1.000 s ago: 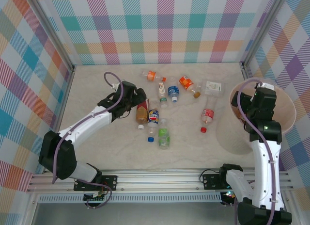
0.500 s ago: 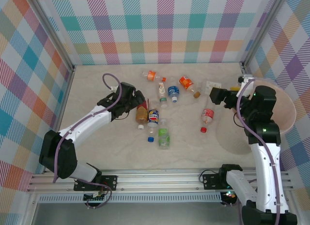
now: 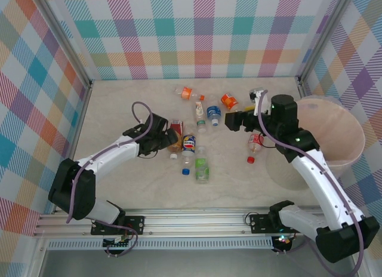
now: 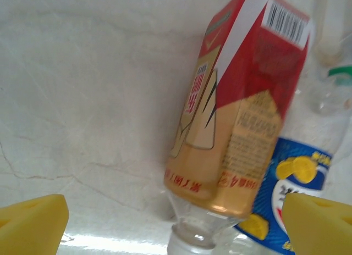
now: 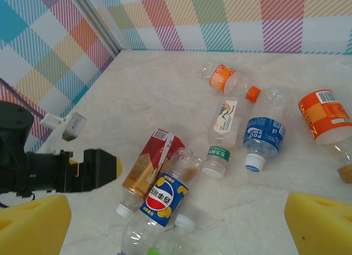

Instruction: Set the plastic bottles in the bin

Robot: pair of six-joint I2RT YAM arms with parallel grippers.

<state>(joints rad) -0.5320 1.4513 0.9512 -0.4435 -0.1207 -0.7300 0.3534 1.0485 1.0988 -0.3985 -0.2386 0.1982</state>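
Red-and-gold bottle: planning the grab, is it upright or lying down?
Lying down: the red-and-gold bottle rests on its side on the table.

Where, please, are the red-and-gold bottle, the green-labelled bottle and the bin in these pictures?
red-and-gold bottle [image 4: 236,112]: left wrist view, on its label.
green-labelled bottle [image 3: 202,168]: top external view, on its green label.
bin [image 3: 343,134]: top external view, on its bare inner wall.
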